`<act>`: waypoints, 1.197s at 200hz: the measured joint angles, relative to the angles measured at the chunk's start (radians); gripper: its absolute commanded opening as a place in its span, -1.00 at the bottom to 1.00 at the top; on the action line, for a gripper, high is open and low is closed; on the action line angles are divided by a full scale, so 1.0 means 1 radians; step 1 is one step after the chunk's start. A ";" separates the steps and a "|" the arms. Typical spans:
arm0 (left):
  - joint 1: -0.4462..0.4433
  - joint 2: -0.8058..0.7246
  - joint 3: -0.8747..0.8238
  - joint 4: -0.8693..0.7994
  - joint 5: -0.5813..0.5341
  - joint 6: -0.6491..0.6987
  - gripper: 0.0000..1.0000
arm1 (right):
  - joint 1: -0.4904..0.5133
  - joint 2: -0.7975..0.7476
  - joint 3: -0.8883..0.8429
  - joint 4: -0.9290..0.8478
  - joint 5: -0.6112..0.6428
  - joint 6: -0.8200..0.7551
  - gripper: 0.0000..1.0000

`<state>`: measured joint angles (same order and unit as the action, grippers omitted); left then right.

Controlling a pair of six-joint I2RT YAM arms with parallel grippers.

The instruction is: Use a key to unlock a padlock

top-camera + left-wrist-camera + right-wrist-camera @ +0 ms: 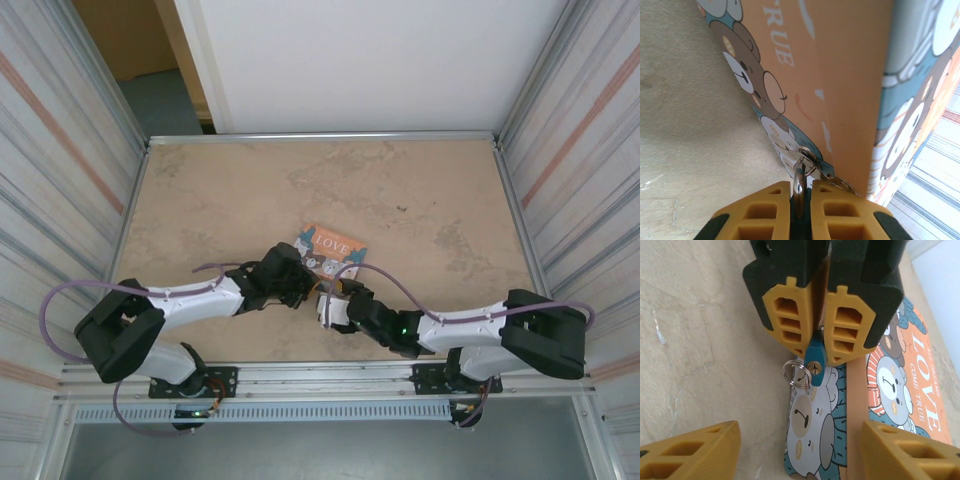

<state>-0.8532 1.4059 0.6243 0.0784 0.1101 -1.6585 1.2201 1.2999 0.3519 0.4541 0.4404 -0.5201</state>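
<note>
The left gripper (pixel 817 351) is closed firmly on the padlock (pixel 815 359); its yellow fingers (pixel 790 315) press the small dark blue body from both sides, and only the lower end of the body sticks out under the fingertips. On this lower end I can see a small brass circle, the keyhole; a pair of thin metal rings (pixel 794 374) hangs just beside it, touching the padlock. Whether a key sits in the keyhole, I cannot tell.

In the left wrist view the same gripper (pixel 800 192) has its fingers almost together, with a pale metal piece (pixel 799 182) between them; the rings (pixel 810 156) lie against the lower edge of the "LOVE" picture box (pixel 840 75).

The right gripper (pixel 800 440) is released; its two fingers (pixel 700 450) stand wide apart and hold nothing, and they face the padlock from the near side without touching it.

From above, the box (pixel 335 245) lies flat around the middle of the tabletop (pixel 420 200), a little toward the near edge; the padlock is at the box's near corner, hidden there by the left gripper (pixel 300 290); the right gripper (pixel 325 305) is just beside it.
</note>
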 measured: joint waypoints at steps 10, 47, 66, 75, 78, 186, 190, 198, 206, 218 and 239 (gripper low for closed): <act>0.000 0.000 0.000 0.000 0.000 0.000 -1.00 | -0.003 0.004 0.005 0.003 -0.003 0.013 0.07; 0.000 0.000 0.000 0.000 0.000 0.000 -1.00 | -0.018 0.013 0.026 0.014 -0.018 0.021 -0.18; 0.000 0.000 0.000 0.000 0.000 0.000 -1.00 | -0.018 0.023 0.040 0.018 -0.022 0.022 -0.28; 0.000 0.001 0.000 0.000 0.000 0.000 -1.00 | -0.018 0.030 0.045 0.018 -0.023 0.022 -0.30; 0.000 0.001 0.000 0.000 0.000 0.000 -1.00 | -0.018 0.032 0.047 0.018 -0.023 0.022 -0.30; 0.000 0.005 0.000 0.004 0.001 0.000 -1.00 | -0.018 0.090 0.064 0.047 -0.026 0.038 -0.57; 0.000 0.006 0.000 0.005 0.001 0.000 -1.00 | -0.018 0.091 0.064 0.047 -0.026 0.038 -0.58; 0.000 0.007 0.000 0.006 0.001 0.000 -1.00 | -0.018 0.093 0.064 0.050 -0.026 0.041 -0.59; 0.000 0.008 0.000 0.007 0.001 0.000 -1.00 | -0.018 0.097 0.064 0.053 -0.026 0.041 -0.61; 0.000 0.010 0.000 0.008 0.002 0.000 -1.00 | -0.018 0.104 0.064 0.058 -0.025 0.043 -0.65; 0.000 0.010 0.000 0.011 0.003 0.000 -1.00 | -0.018 0.115 0.064 0.069 -0.023 0.050 -0.72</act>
<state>-0.8536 1.4162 0.6243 0.0898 0.1135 -1.6585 1.2018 1.4151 0.4156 0.5232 0.4171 -0.4706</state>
